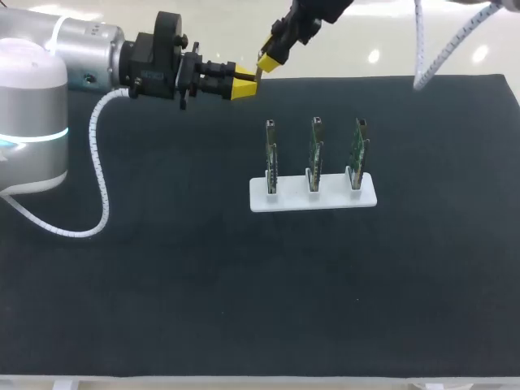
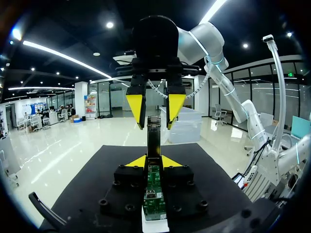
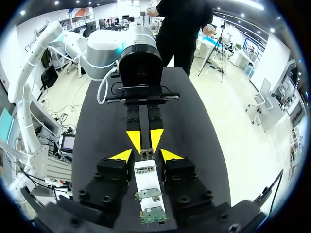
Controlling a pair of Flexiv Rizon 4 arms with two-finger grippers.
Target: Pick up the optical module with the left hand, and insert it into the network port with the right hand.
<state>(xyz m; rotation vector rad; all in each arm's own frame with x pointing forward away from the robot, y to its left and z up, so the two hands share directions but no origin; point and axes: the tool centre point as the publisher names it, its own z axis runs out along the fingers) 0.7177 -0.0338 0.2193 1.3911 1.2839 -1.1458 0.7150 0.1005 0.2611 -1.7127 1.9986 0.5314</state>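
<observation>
The optical module [image 2: 153, 138], a thin dark bar, juts out ahead of my left gripper [image 2: 153, 160], which is shut on it. In the head view the left gripper [image 1: 242, 85] hangs over the table's far edge and points right. My right gripper [image 1: 266, 63] comes down from the back to meet it. Its yellow fingers [image 2: 136, 109] stand either side of the module's free end with small gaps showing, so it is open. In the right wrist view the module's end [image 3: 146, 153] sits between my right gripper's [image 3: 146, 155] tips, facing the left gripper [image 3: 145, 140].
A white rack [image 1: 313, 200] stands mid-table right of centre, holding three upright green port boards [image 1: 270, 154], [image 1: 315, 150], [image 1: 358, 150]. The black mat [image 1: 162, 284] covers the table. A white cable [image 1: 101, 187] from the left arm loops over the mat's left side.
</observation>
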